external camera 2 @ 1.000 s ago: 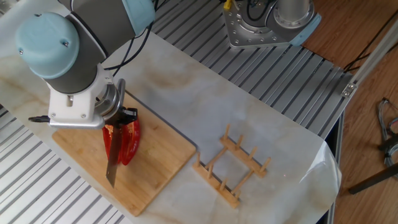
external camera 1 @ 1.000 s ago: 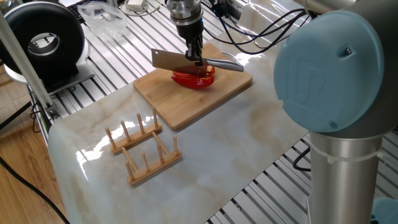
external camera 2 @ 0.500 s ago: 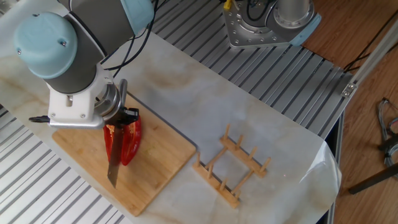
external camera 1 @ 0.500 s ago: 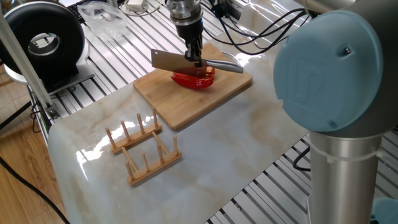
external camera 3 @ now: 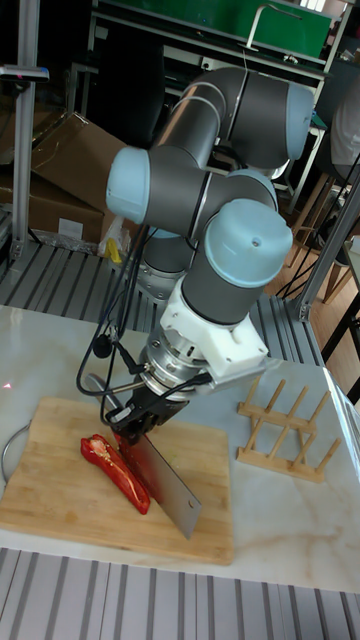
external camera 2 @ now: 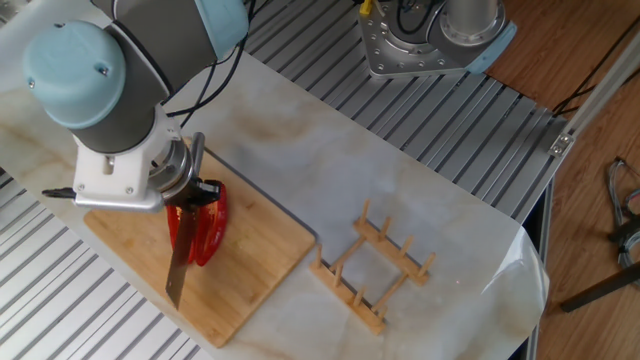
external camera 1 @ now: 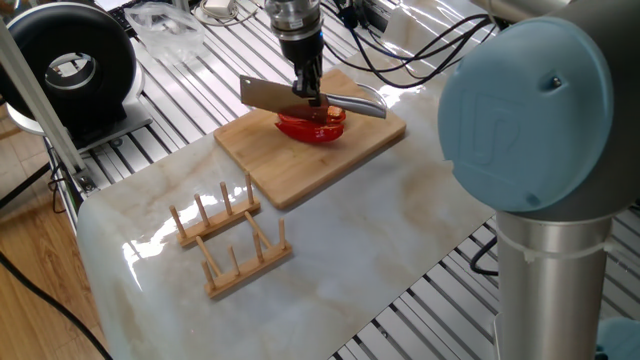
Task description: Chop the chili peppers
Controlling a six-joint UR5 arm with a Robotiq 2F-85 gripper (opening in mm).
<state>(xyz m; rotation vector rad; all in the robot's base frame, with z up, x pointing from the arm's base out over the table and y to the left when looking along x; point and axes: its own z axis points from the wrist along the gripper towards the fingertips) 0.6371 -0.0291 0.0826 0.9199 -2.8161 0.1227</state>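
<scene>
Table [external camera 1: 400, 230], marble-look top, carries everything. Arm [external camera 3: 215, 240] reaches down over the board [external camera 1: 345, 150], a bamboo slab lying flat near one table edge. Rack [external camera 2: 375, 270], wooden with upright pegs, sits apart from the board on the bare tabletop. Knife [external camera 3: 168, 488], a cleaver, is pinched by the top of its blade, near the handle, in the hand [external camera 3: 138, 428], fingers pressed onto it; blade edge is down, alongside the chili. Chili [external camera 3: 117, 466], glossy red, lies on the board directly beneath the hand, touching or just beside the blade; contact cannot be told.
</scene>
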